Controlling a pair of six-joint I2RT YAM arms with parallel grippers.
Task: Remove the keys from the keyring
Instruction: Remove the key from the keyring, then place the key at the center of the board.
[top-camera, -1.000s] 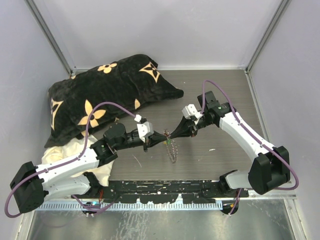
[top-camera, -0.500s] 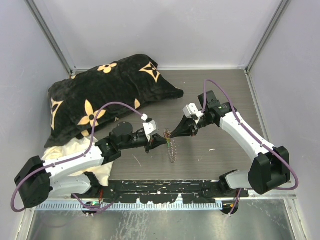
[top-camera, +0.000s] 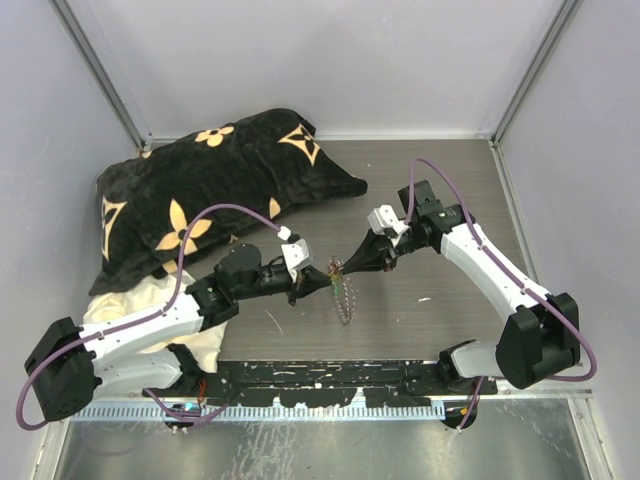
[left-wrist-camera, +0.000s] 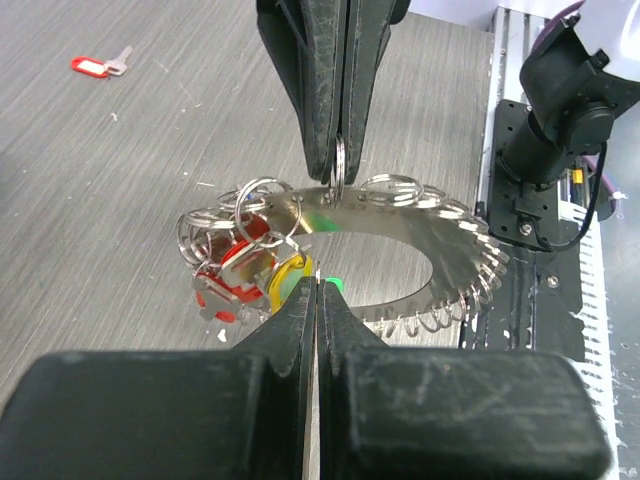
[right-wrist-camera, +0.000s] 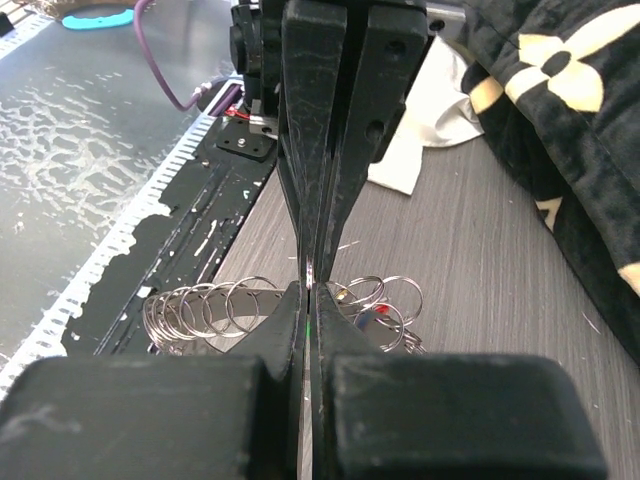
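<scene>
A grey wood-grain table (top-camera: 450, 180) filled the floor of a booth with pale walls (top-camera: 320, 60) and bare metal corner posts; a black pillow (top-camera: 200, 180) printed with tan flowers lay at the left rear, a white cloth (top-camera: 125, 297) showing from under its near edge; a scuffed black rail (top-camera: 330, 375) ran along the front, where both arms were bolted.

The two arms met nose to nose at mid-table. The right gripper (left-wrist-camera: 337, 172) was clenched, its fingers pressed flat together on one small wire loop at the far rim of the keyring (left-wrist-camera: 410, 235). The left gripper (left-wrist-camera: 316, 290) was likewise clamped tight, its tips at the ring's near rim beside a green fleck and a yellow tag; exactly what lay between its pads could not be made out.

The keyring, a silvery band edged with many small wire loops, hung between the two grippers, its lower part dropping toward the table in the overhead view; whether it touched the surface could not be told. The keys (left-wrist-camera: 240, 265) sat bunched at one side of the ring, red and yellow heads among a tangle of loops. A loose red-tagged key (left-wrist-camera: 95, 66) lay flat on the table, well apart from the rest.
</scene>
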